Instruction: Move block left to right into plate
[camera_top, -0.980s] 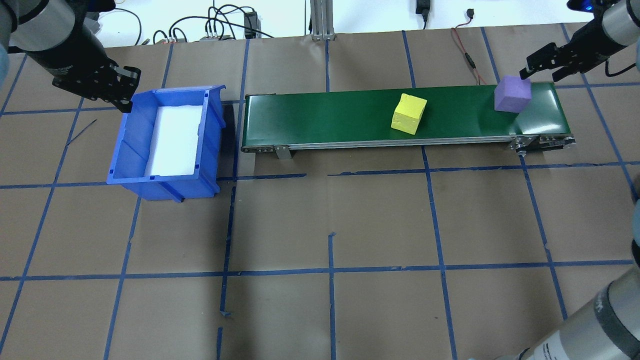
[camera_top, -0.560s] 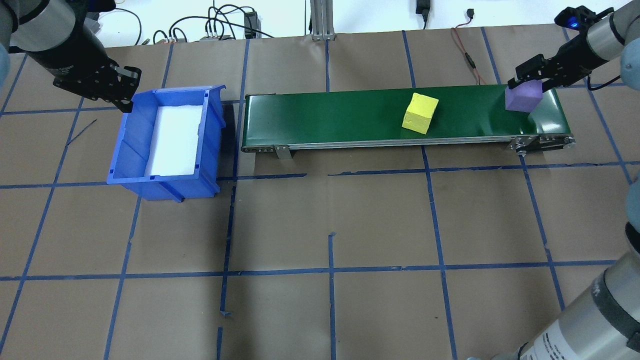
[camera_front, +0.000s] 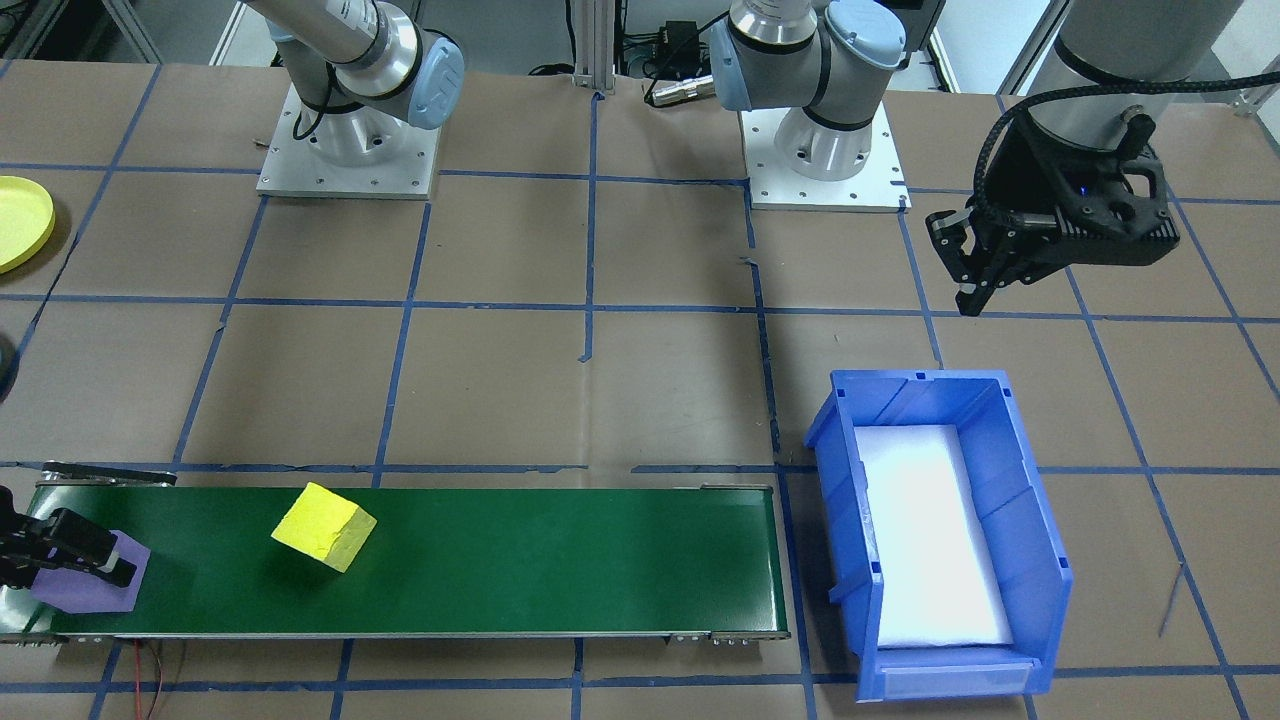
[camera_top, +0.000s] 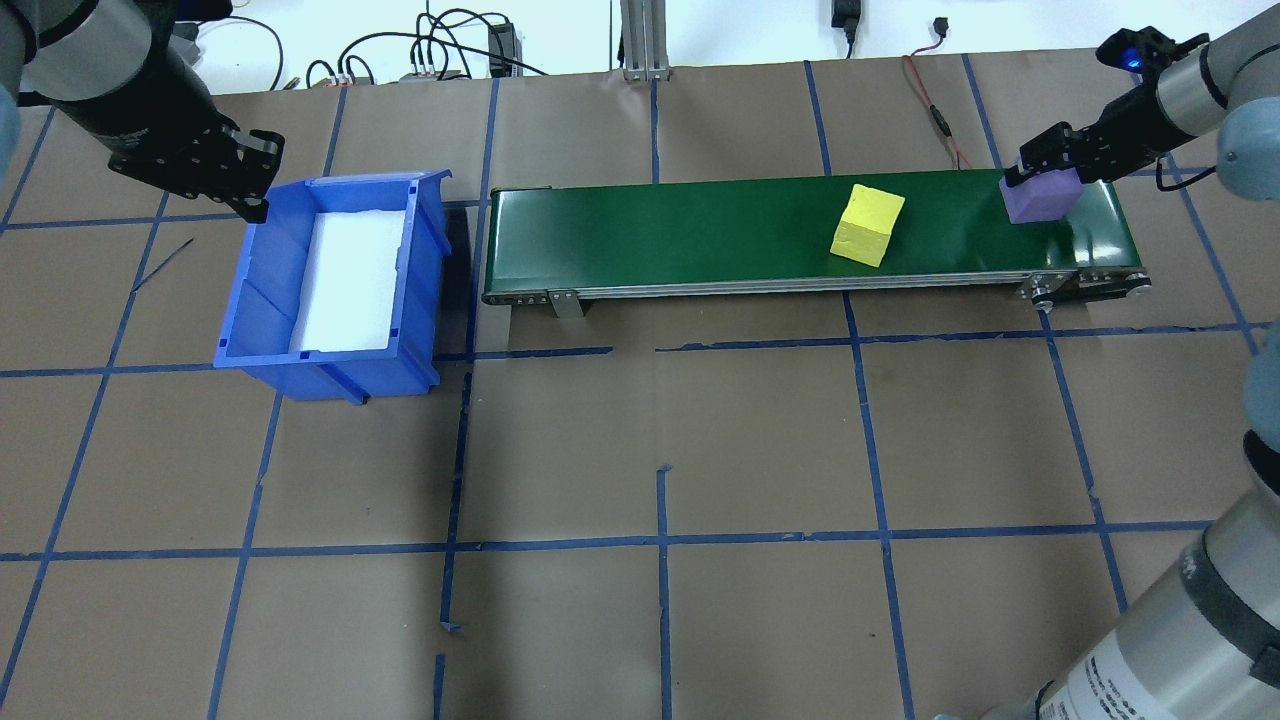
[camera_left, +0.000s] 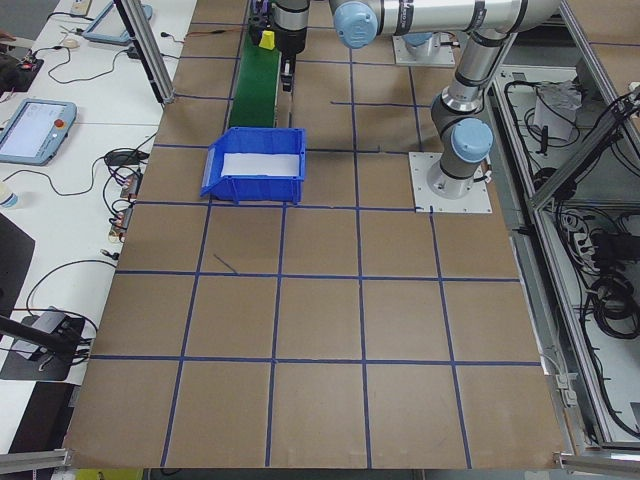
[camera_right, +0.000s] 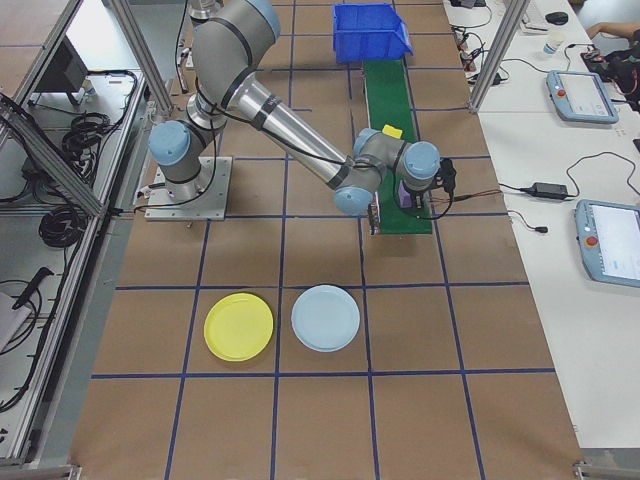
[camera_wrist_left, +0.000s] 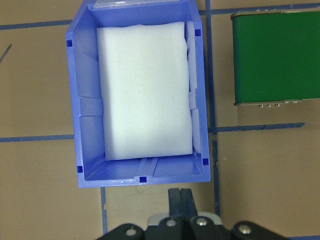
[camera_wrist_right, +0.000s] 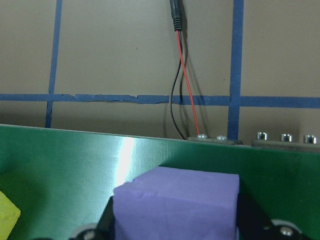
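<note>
Right gripper (camera_top: 1046, 172) appears clenched on the purple foam cube (camera_top: 1042, 197) at the green conveyor belt's (camera_top: 700, 225) end; carrying to the yellow plate (camera_right: 238, 326) remains.

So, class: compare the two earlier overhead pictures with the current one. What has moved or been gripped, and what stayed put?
The right gripper came down onto the purple block, which rode the green belt rightward to its end; the fingers now flank it. The yellow block also travelled right. The left gripper and the blue bin stayed put.
</note>
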